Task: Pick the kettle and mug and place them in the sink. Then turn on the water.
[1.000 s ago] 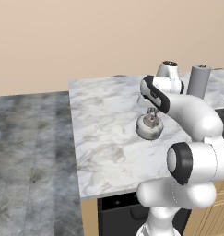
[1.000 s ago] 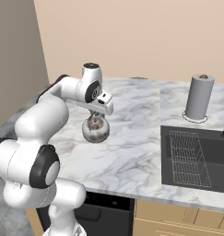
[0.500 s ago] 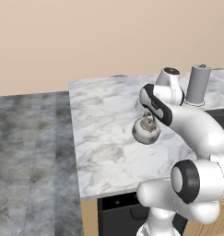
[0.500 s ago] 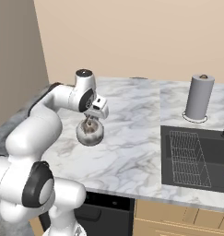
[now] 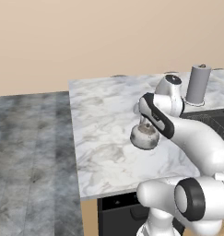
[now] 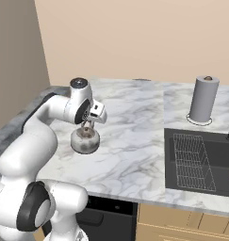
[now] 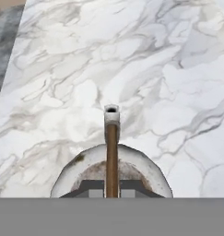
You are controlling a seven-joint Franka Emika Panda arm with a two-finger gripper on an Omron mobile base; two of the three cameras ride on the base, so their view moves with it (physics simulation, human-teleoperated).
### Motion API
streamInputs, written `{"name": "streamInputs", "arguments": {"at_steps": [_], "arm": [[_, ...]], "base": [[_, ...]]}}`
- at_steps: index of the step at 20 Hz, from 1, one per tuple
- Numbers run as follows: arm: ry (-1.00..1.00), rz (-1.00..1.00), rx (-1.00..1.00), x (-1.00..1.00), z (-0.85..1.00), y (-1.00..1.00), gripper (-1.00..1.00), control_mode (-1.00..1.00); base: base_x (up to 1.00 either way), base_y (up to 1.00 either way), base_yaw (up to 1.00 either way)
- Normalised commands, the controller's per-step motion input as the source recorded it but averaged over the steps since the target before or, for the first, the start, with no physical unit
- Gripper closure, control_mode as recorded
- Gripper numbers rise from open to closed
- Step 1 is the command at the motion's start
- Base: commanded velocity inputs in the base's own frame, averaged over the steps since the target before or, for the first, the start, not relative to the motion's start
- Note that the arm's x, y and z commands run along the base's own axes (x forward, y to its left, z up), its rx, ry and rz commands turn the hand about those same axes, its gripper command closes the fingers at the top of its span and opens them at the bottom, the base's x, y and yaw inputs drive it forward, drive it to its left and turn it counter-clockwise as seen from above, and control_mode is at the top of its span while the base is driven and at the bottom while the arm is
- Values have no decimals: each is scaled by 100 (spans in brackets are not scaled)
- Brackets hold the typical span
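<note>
Gripper (image 6: pixel 88 126) clamped tight on thin arched handle of kettle (image 6: pixel 85 140), fingers pinching it from above. Kettle hangs just above white marble counter (image 5: pixel 104 115), near its front left part, well apart from sink (image 6: pixel 200 162). Hand view looks straight down on kettle (image 7: pixel 111 173), handle running up middle. Wire rack (image 6: pixel 191 160) sits in sink, paper-towel roll (image 6: pixel 203 99) stands behind it.

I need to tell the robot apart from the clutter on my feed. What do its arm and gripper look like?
The arm is made of glossy white rounded segments with dark grey to black bands at the joints and a dark round cap on one joint. The gripper sits under a boxy white hand with dark markings. No cables show.
</note>
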Motion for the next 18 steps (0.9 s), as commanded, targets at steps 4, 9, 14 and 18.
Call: {"name": "streamInputs", "arguments": {"at_steps": [4,9,14,18], "arm": [[-12,1,0,4,2,6,100,-100],[-6,0,0,7,20,5,100,-100],[-3,0,0,3,37,7,100,-100],[-7,0,0,0,31,5,100,-100]], "base": [[0,0,0],[0,0,0],[0,0,0],[0,0,0]]}}
